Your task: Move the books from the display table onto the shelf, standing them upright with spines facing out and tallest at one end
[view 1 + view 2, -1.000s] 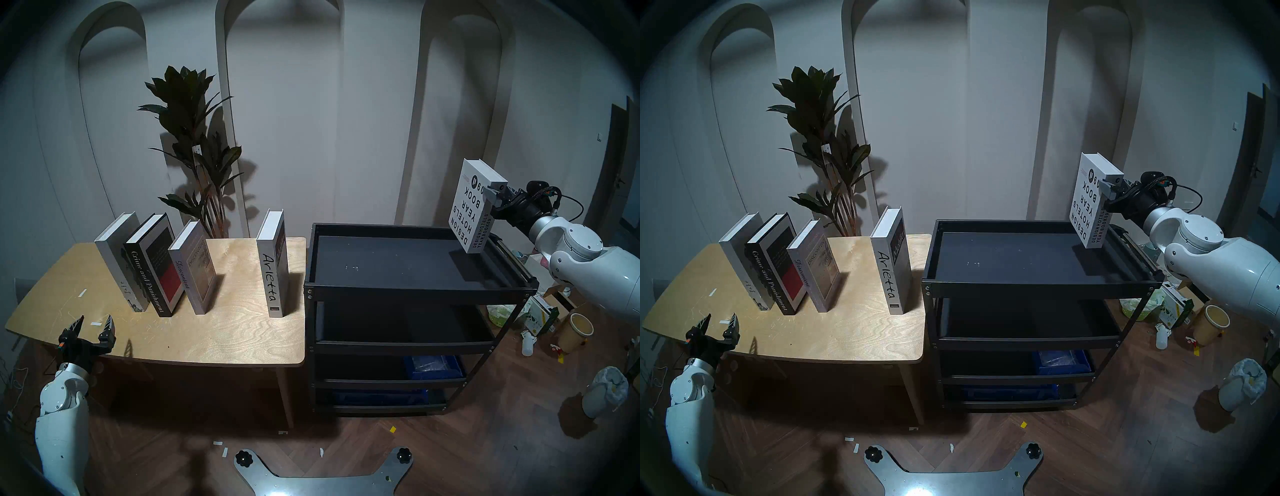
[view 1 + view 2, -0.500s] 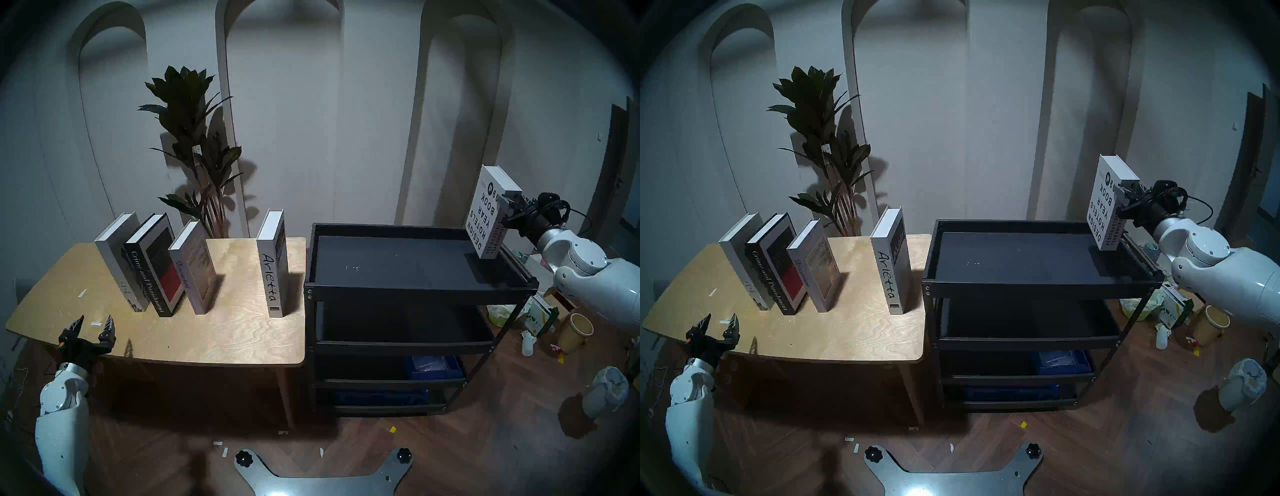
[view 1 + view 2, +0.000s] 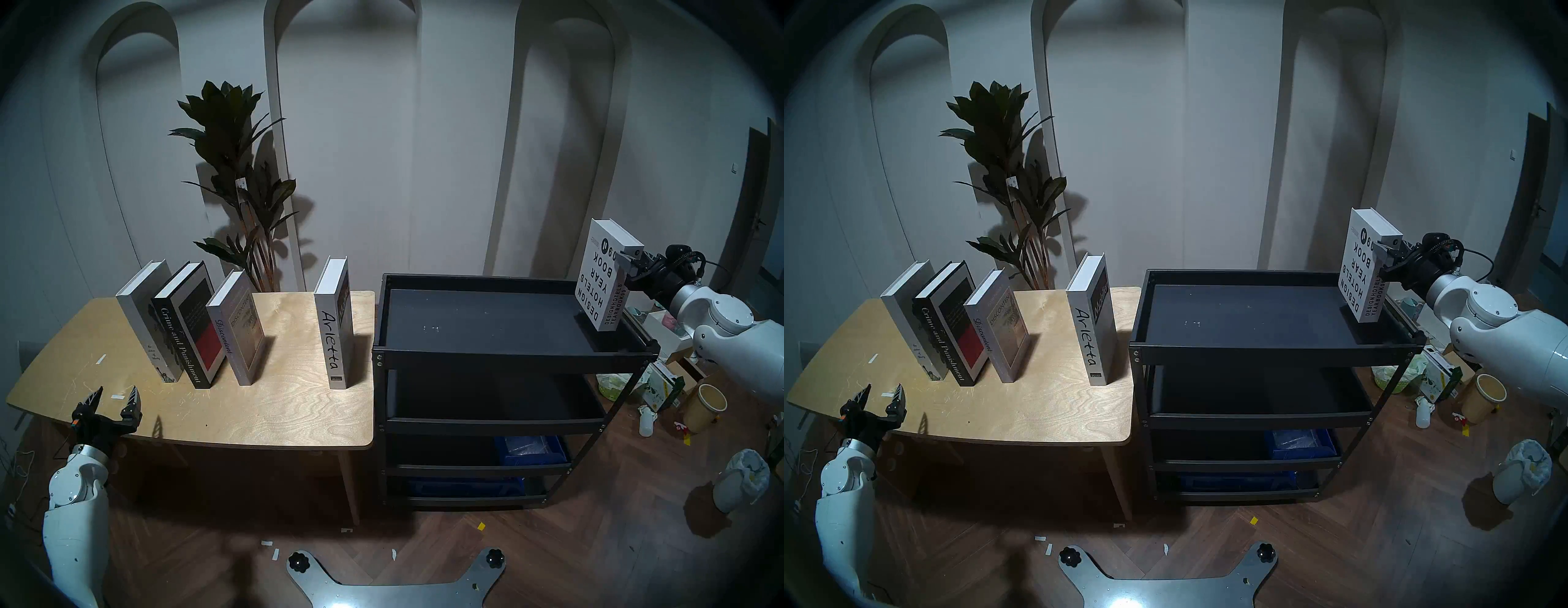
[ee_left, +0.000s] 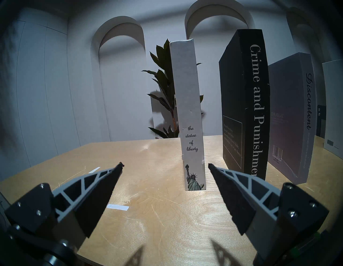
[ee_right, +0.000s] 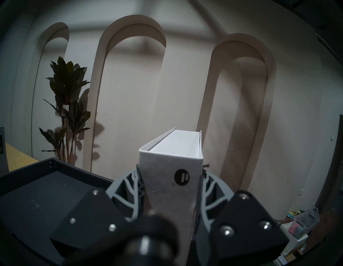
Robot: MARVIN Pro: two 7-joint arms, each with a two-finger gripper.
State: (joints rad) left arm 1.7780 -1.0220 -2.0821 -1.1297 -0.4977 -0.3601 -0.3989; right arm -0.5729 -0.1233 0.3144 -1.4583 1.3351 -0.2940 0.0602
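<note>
A dim room with arched wall panels, seen from the robot's head. On the far right, the right gripper (image 3: pixel 627 264) is clamped on the spine end of a thick white book, "Design Hotels Yearbook 09" (image 3: pixel 601 283), its fingers (image 5: pixel 207 191) pressing the two covers near the top. The book hangs upright with its big black cover lettering facing the camera, close above or perhaps just touching the top tray of the black metal shelf (image 3: pixel 509 356) at its far right end – contact cannot be made out. Holding it high by the spine keeps it vertical, and the position suggests it is meant to anchor one end of the row. The tray looks otherwise bare; the lower tiers hold blue bins (image 3: pixel 530 451). To the left, touching the shelf's side, stands the display table (image 3: pixel 275 416) of pale plywood with four books still upright on it: a pale grey one with a Statue of Liberty picture on its spine (image 3: pixel 146 322), the black-and-red "Crime and Punishment" (image 3: pixel 189 325) and grey "Discontent" (image 3: pixel 235 327) close together, and white "Arietta" (image 3: pixel 335 329) apart, nearer the shelf. The left gripper (image 3: pixel 113 397) hovers at the table's near left corner, jaws spread wide and empty – its wrist view looks straight at the Liberty spine, likely waiting. A tall potted plant (image 3: pixel 242 178) stands behind the table.
</note>
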